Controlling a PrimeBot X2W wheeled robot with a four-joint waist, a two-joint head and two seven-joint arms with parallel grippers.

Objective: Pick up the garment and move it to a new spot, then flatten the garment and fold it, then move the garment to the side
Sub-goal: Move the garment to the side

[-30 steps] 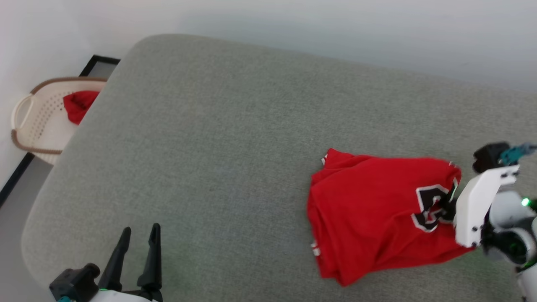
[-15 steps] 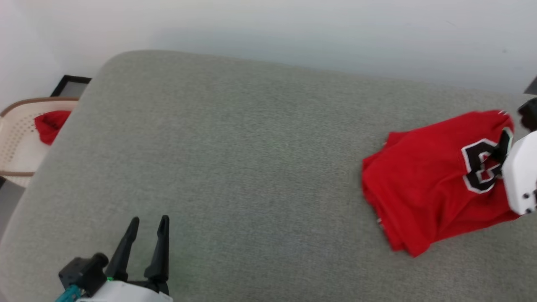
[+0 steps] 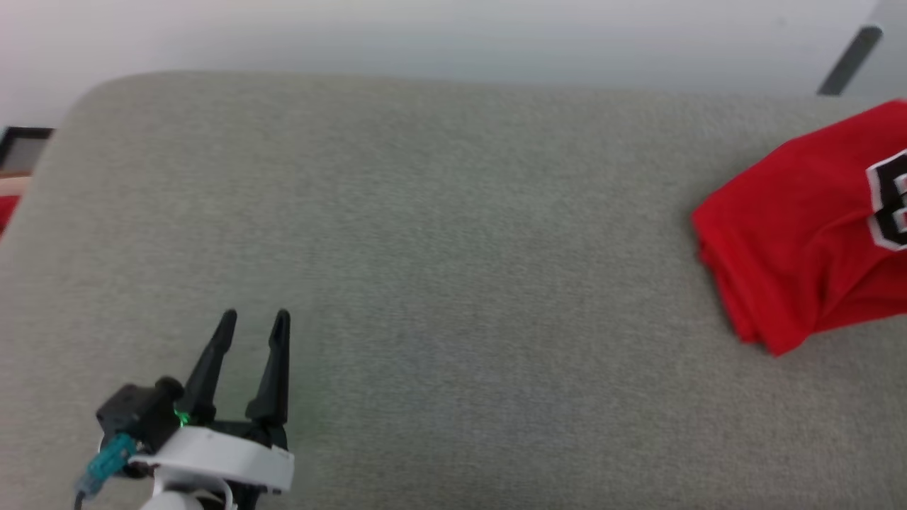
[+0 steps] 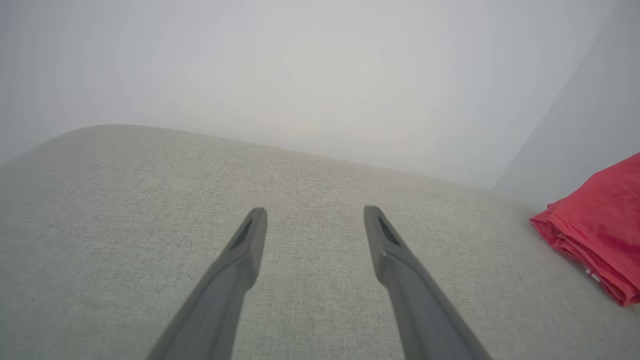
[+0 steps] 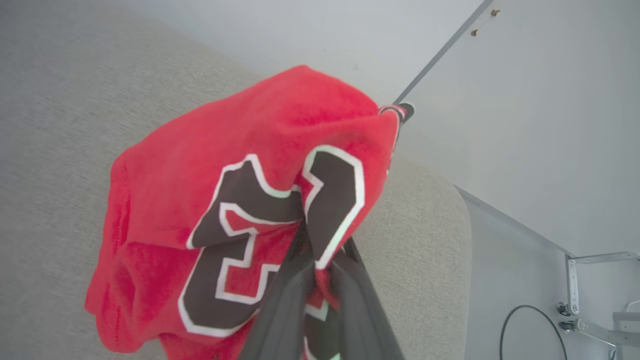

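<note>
**Right tool.** Your right tool (image 5: 322, 260) is nearly closed. Its 2 fingers pinch a gather of the garment (image 5: 240, 165) through the black-and-white number print (image 5: 260, 220). The grip takes the upper layers, so the folded stack bunches toward the fingers and rises on that side. In my judgement you are hauling the stack aside, the task's last step.

**Garment.** In the head view the garment (image 3: 801, 234) sits at the far right of the grey padded surface (image 3: 453, 248). Its left folded edge appears to rest on the fabric.

**Left tool.** Your left tool (image 3: 254, 322) stands fully spread and empty at the lower left, well apart from the garment. I judge it is parked there so that it cannot snag the cloth.

**Obscured.**
- The right fingertips are buried in cloth, so I cannot tell how many layers they hold.
- The garment's right part is cut off by the head view's edge.
- The print is creased and unreadable.
- Sleeves and trim are folded away, save 1 striped corner (image 5: 395, 110).
</note>
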